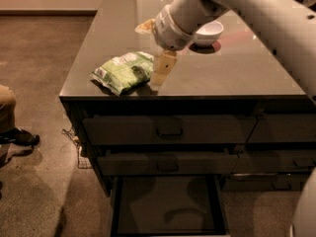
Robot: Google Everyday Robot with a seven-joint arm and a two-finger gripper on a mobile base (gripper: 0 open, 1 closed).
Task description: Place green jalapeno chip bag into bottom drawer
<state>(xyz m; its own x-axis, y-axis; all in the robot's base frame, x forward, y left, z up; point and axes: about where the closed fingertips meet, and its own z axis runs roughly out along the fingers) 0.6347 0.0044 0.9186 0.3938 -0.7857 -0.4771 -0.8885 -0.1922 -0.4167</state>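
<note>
The green jalapeno chip bag lies flat on the dark countertop near its front left corner. My gripper hangs from the white arm just right of the bag, its tip close to the bag's right edge and low over the counter. The bottom drawer stands pulled open below the two shut drawers, its flat dark floor bare.
A white bowl sits on the counter behind the arm. My gripper's other tan finger is further back. Two shut drawers with dark handles are above the open one. A person's shoe is on the floor at left.
</note>
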